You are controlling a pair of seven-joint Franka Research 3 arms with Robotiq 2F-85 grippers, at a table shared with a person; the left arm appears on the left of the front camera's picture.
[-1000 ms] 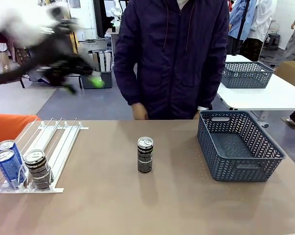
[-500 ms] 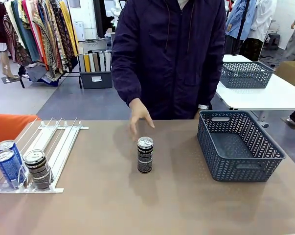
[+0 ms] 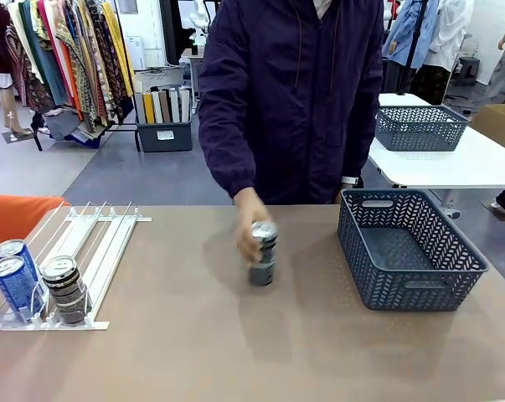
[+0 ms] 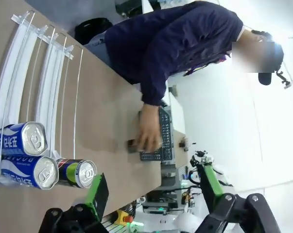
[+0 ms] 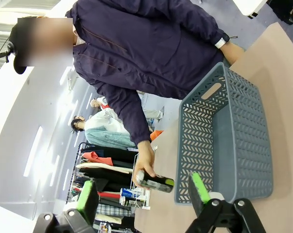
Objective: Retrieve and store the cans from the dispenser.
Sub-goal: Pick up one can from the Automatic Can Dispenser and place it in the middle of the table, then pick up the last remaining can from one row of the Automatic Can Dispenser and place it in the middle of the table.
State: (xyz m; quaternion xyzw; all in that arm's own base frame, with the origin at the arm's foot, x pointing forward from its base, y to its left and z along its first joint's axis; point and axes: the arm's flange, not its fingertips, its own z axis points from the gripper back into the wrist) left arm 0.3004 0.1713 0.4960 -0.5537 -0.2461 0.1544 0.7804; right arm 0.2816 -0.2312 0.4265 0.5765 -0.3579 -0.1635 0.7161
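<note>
A person's hand (image 3: 247, 224) grips a black-and-grey can (image 3: 264, 254) at the table's middle; the can is blurred with motion. Three more cans stand at the near end of the white railed dispenser (image 3: 91, 237) on the left: two blue cans (image 3: 14, 283) and one black-and-grey can (image 3: 64, 289). The left wrist view has these cans (image 4: 28, 156) lying close ahead of my left gripper (image 4: 153, 191), which is open and holds nothing. My right gripper (image 5: 144, 194) is open too, well away from the held can (image 5: 156, 183).
A dark grey mesh basket (image 3: 428, 285) stands at the table's right, with nothing in it. The person stands at the far edge. A second table with another basket (image 3: 422, 127) is behind on the right. An orange seat back (image 3: 9, 219) is at the left edge.
My left arm, blurred at the upper left a second ago, has left the front view. The person's hand has come down, taken hold of the middle can and shifted it slightly right.
</note>
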